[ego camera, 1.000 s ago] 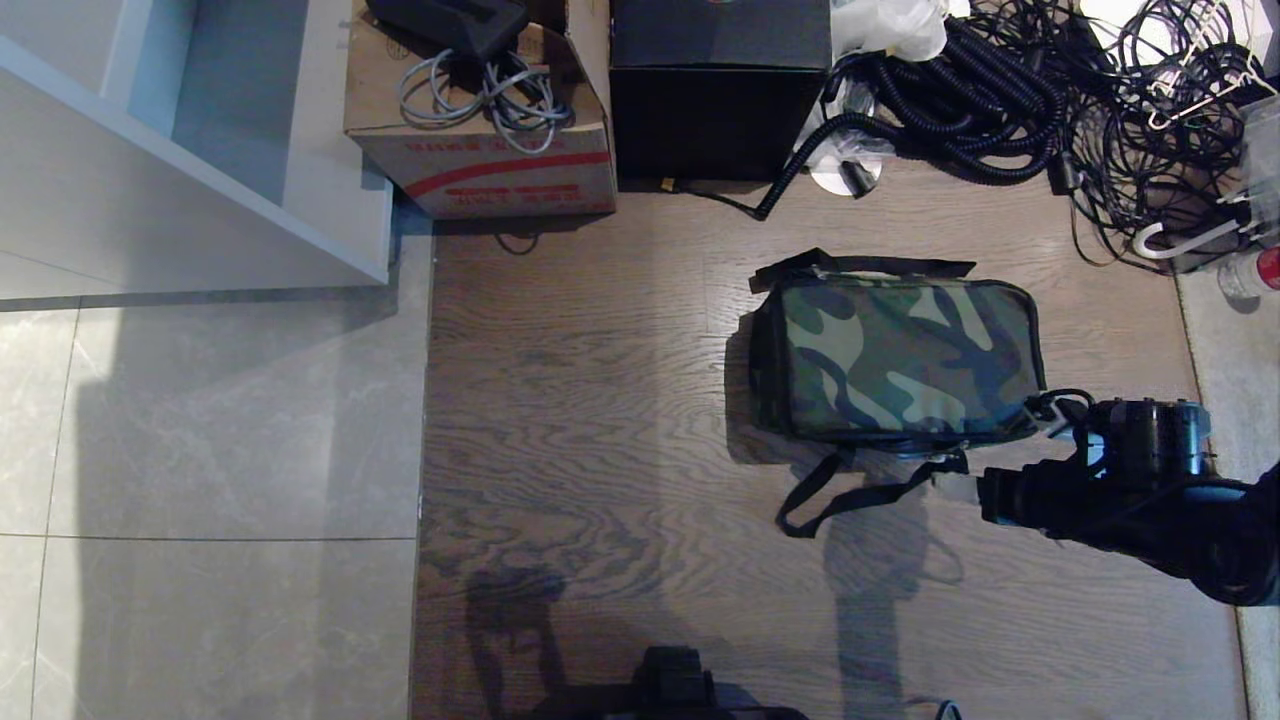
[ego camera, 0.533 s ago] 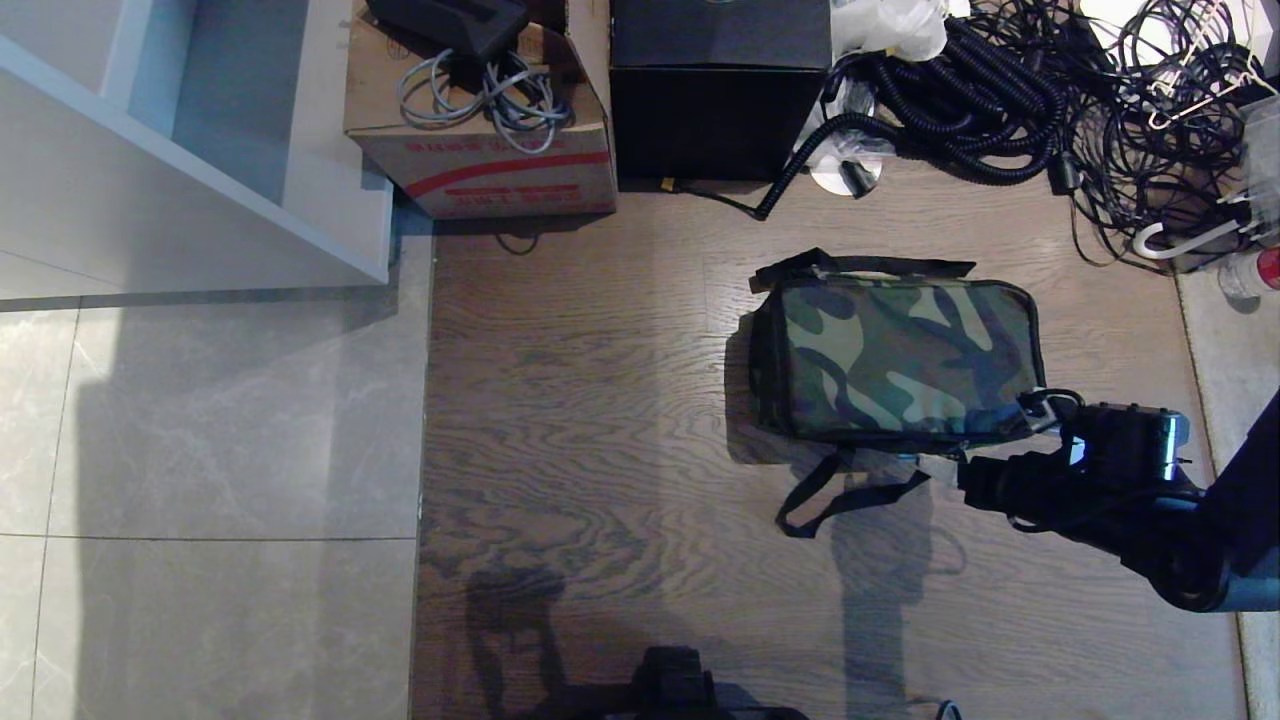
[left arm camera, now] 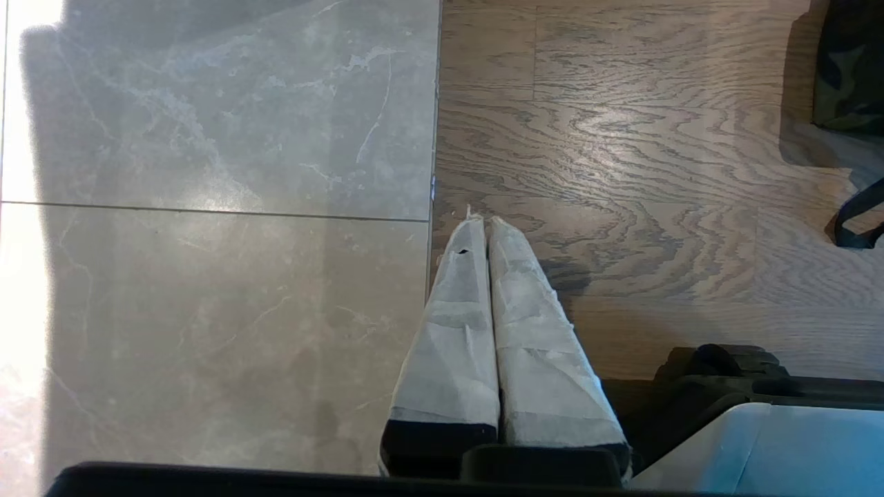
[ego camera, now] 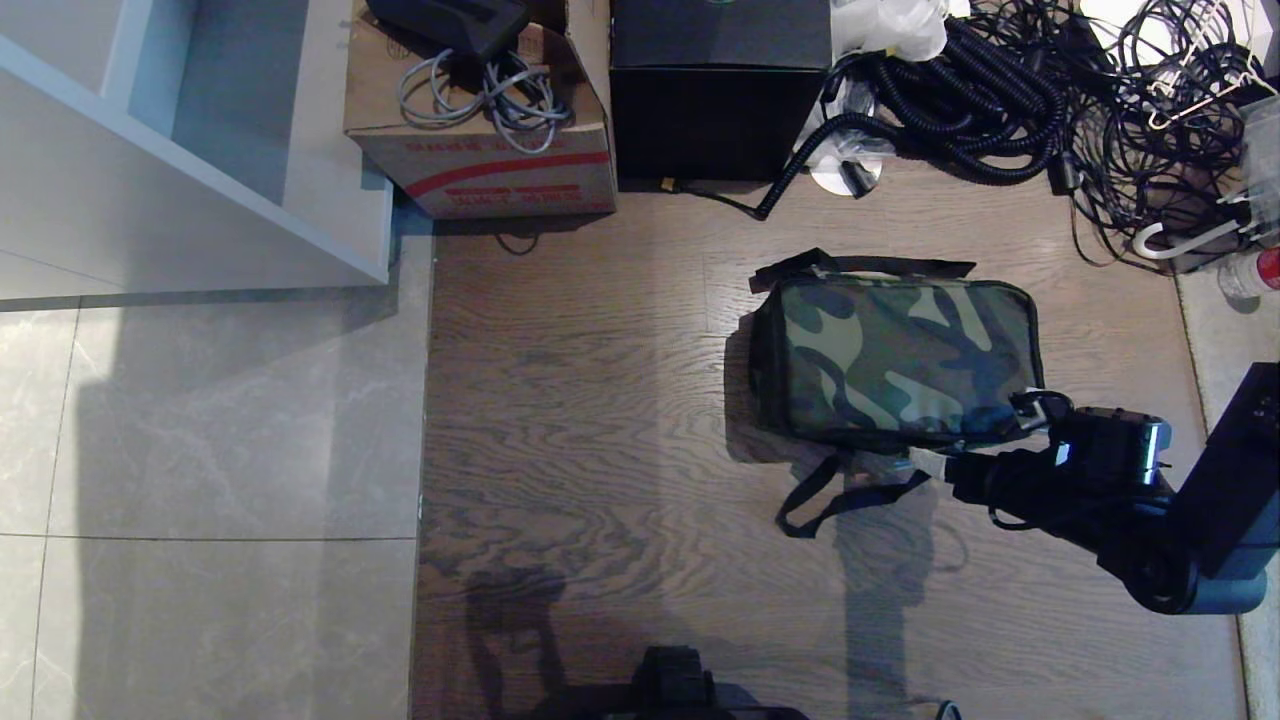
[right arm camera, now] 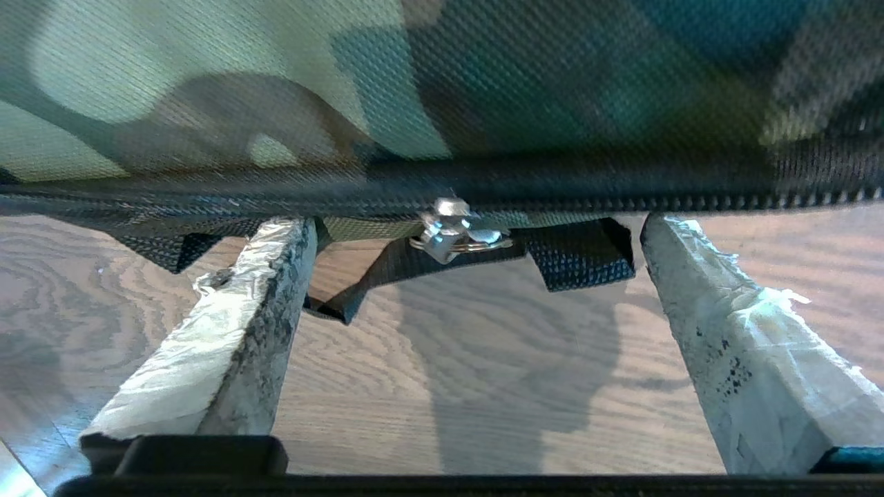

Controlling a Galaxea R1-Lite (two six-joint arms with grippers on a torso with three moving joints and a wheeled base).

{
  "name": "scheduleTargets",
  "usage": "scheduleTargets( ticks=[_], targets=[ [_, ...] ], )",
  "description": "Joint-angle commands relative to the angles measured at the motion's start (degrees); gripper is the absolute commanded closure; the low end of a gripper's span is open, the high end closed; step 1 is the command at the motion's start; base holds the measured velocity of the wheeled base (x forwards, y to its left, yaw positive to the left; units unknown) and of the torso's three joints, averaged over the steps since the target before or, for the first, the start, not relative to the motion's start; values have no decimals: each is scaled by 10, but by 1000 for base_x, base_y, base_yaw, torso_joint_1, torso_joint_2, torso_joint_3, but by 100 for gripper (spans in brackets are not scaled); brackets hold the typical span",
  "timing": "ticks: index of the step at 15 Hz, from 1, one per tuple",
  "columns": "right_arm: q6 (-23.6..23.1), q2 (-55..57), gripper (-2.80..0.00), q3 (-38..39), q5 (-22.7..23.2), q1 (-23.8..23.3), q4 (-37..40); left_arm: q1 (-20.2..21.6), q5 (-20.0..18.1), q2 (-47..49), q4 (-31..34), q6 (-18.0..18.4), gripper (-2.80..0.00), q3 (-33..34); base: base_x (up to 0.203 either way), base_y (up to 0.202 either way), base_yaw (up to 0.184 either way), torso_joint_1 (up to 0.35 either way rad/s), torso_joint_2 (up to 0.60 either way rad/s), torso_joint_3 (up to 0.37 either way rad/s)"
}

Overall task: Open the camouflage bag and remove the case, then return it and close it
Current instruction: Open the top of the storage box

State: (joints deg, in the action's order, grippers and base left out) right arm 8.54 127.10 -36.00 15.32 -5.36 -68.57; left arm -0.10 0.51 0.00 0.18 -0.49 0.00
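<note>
Three views. Head view: camouflage bag (ego camera: pixel 895 358) lies zipped shut on the wood floor (ego camera: pixel 600 420), contents not visible, so the case can't be located. Right gripper (ego camera: pixel 935 465) sits at the bag's near long edge, by its right end, jaws pointing at the edge; black strap (ego camera: pixel 835 495) loops on the floor just beyond the jaws. Far side of the floor: cardboard box (ego camera: pixel 480 165) holding a grey cable coil (ego camera: pixel 480 95) and a dark device (ego camera: pixel 450 20), partly cropped; closed black box (ego camera: pixel 715 95) beside it; pile of black cables (ego camera: pixel 1040 100) further along. White shelf unit (ego camera: pixel 190 150) stands over the tiles.

Left wrist view: left gripper (left arm camera: pixel 483 228) hangs above the tile-to-wood seam, jaws together, white-wrapped fingers (left arm camera: pixel 449 331) touching along their length, nothing between them. Bag corner (left arm camera: pixel 849 62) is well apart from them.

Right wrist view: jaws wide apart, holding nothing. Metal zipper pull (right arm camera: pixel 452 231) hangs from the bag's black zipper line (right arm camera: pixel 621 190) right between the two fingers (right arm camera: pixel 235 324), near the tips and untouched. Zipper teeth are closed along the visible stretch. Camo fabric fills the space past the tips; strap ends lie on the wood under the pull.
</note>
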Motion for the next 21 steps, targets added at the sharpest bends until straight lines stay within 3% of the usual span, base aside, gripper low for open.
scheduleTargets(
  ticks=[1,9,11,14,17,21],
  targets=[
    [7,-5,-280,3,2,0,-1,0,0,0,0,0,0,0,0,0,0,0,0,0],
    [-54,-50,-280,49,18,2,90,0,0,0,0,0,0,0,0,0,0,0,0,0],
    [-59,-29,-280,37,15,2,72,0,0,0,0,0,0,0,0,0,0,0,0,0],
    [-61,12,-280,10,-10,2,-17,0,0,0,0,0,0,0,0,0,0,0,0,0],
    [-59,44,-280,-18,-59,7,-31,0,0,0,0,0,0,0,0,0,0,0,0,0],
    [-36,40,-280,-38,-67,8,-33,0,0,0,0,0,0,0,0,0,0,0,0,0]
  ],
)
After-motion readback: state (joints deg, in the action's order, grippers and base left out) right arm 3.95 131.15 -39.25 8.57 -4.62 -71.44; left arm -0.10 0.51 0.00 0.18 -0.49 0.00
